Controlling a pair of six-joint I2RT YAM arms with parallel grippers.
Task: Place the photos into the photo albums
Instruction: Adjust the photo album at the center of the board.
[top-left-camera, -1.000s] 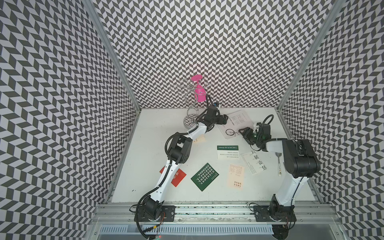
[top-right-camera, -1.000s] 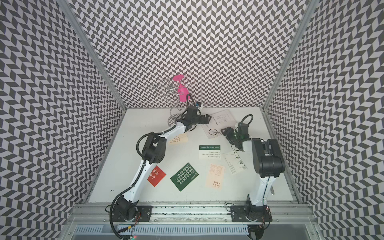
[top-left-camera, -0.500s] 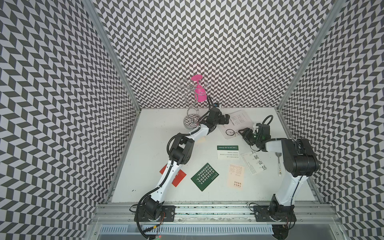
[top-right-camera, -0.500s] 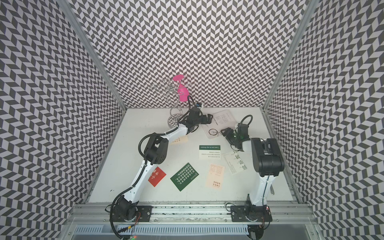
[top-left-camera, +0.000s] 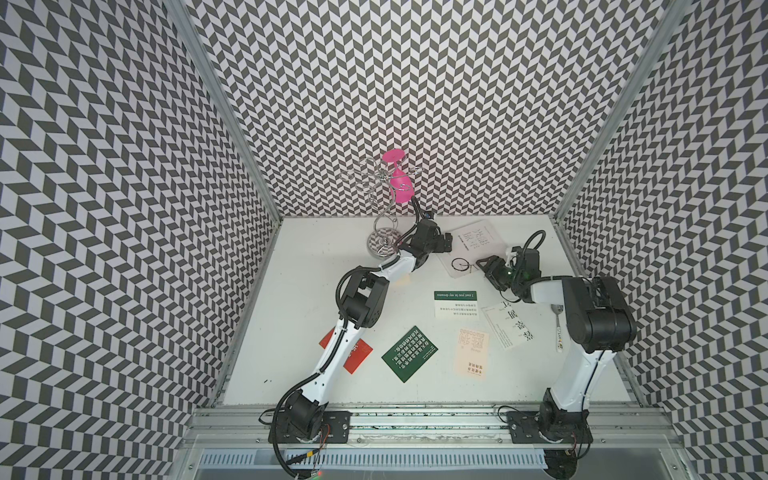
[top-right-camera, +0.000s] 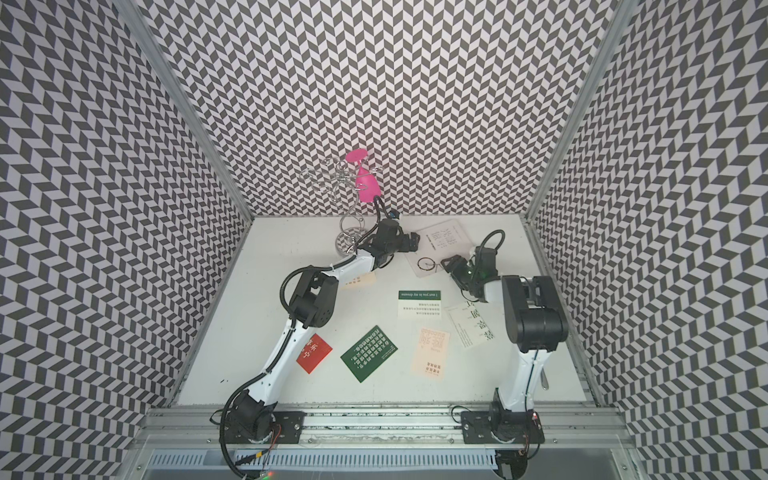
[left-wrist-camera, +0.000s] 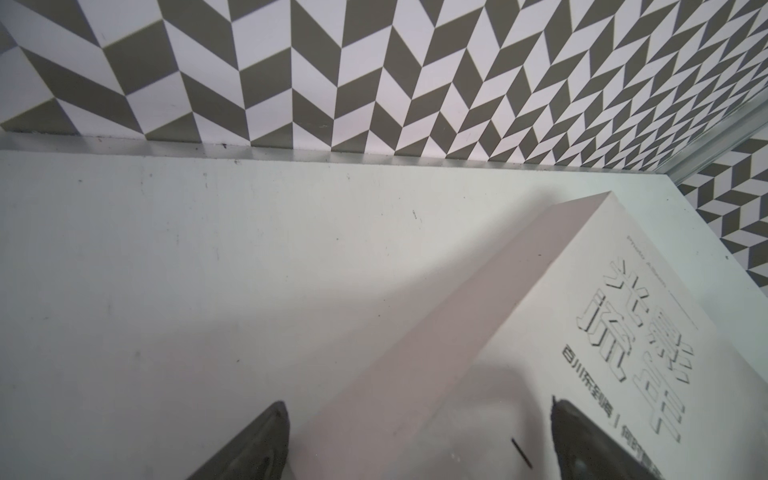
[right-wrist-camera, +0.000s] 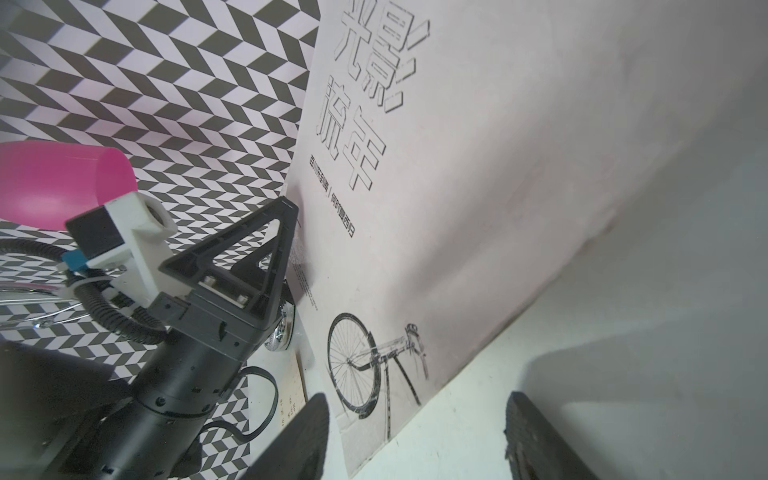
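Our left end effector (top-left-camera: 449, 244) has its jaws wide apart and straddles the left edge of the album (top-left-camera: 473, 249). In the left wrist view one finger (left-wrist-camera: 257, 444) hangs over the bare desk (top-left-camera: 324, 257) beside the album's side face, and the other (left-wrist-camera: 590, 444) hangs over the cover. We cannot tell whether either one touches it.

Our right end effector (top-left-camera: 482, 265) faces the left one across the album, at the corner with the bicycle drawing. Its jaws are apart too. In the right wrist view that corner shows between them, nearer one finger (right-wrist-camera: 307, 436), and nothing is pinched. The album lies flat on the desk, cover up, between the two end effectors.

The six cards all lie behind the end effectors, toward the arm bases:
- A cream card (top-right-camera: 359, 279) peeks out from under the left forearm, just behind the left end effector.
- The banded card (top-left-camera: 455, 304) is near, behind and between the two end effectors.
- The white card (top-left-camera: 509, 324) is just behind the right end effector, with one corner under that arm.
- The peach card (top-left-camera: 471, 354) lies farther back, beside the white card.
- The green card (top-left-camera: 409, 359) lies left of the peach card.
- The red card (top-left-camera: 345, 353) is farthest left, partly under the left arm.

A wire rack (top-left-camera: 382, 245) stands just to the left of the left end effector, by the back wall (top-left-camera: 415, 104). A pink glass (top-left-camera: 401, 189) hangs on it upside down. A spoon (top-left-camera: 558, 328) lies well behind the right end effector, partly under the right arm.
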